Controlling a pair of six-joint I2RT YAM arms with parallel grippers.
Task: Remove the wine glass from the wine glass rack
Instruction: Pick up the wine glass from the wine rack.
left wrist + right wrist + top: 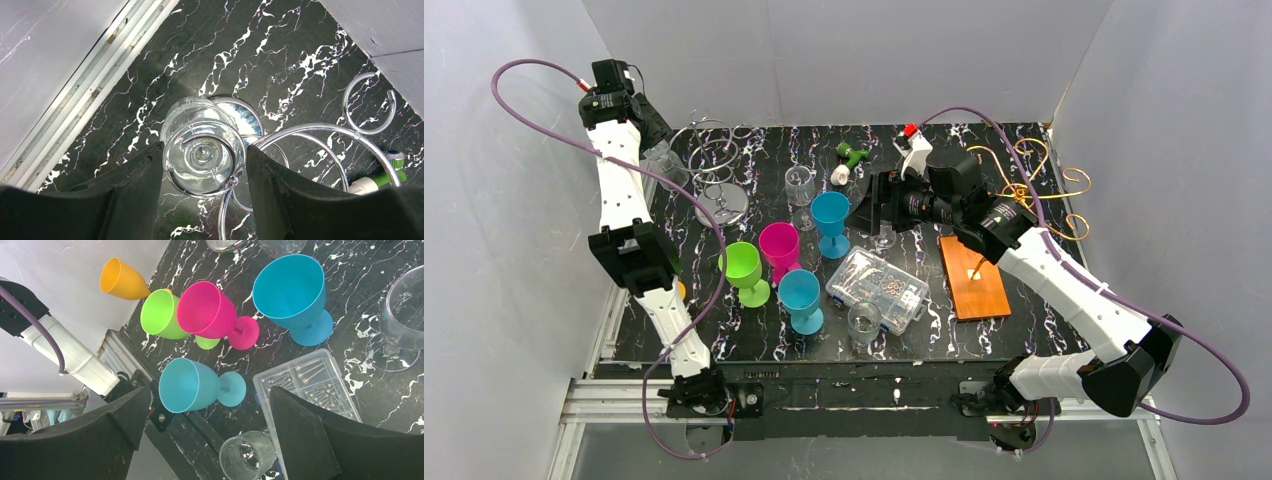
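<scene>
A clear wine glass (202, 157) hangs foot-up in a ring of a chrome wire rack (320, 131) at the back left of the table (714, 150). My left gripper (204, 160) reaches down over it, its black fingers (140, 185) against both sides of the glass's foot. The golden wine glass rack (1039, 185) on its orange-brown wooden base (974, 278) stands at the back right, and I see no glass on it. My right gripper (209, 390) hovers open over the table's middle, holding nothing.
Green (744, 268), pink (780, 245) and two blue goblets (802, 296) stand mid-table. An orange goblet (122, 280) is by the left arm. A clear box of screws (879, 290), a small tumbler (864, 322) and a standing clear wine glass (400, 335) are nearby.
</scene>
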